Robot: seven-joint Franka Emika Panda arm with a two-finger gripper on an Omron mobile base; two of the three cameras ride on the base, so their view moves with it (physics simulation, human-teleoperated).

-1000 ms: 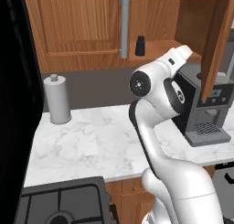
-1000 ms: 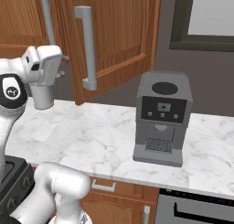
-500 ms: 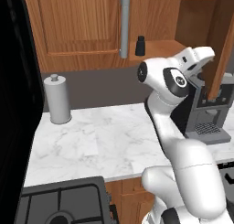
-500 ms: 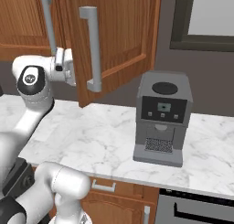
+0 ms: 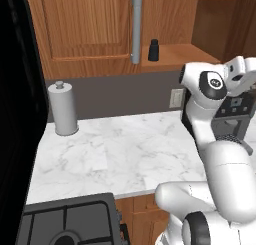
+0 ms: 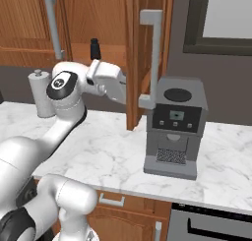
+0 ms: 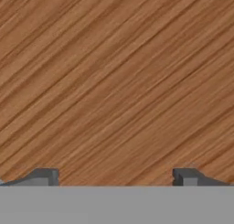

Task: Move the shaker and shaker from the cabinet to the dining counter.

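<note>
- The gripper (image 7: 114,177), jaws spread wide and empty, faces bare wood grain of the cabinet door (image 6: 142,58) at close range.
- One black shaker (image 5: 153,50) stands on the cabinet (image 5: 180,56) shelf, upper centre of the left base view.
- The hand should probably clear the open door, then approach the shaker level.
- The second shaker cannot be made out.

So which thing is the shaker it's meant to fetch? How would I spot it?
Look up at the brown wooden wall cabinet above the marble worktop, with one door swung open. On its inner shelf, just right of the long grey bar handle, stands the shaker: small, black and tapered, unlike the tall grey cylinder with a knob below.
</note>
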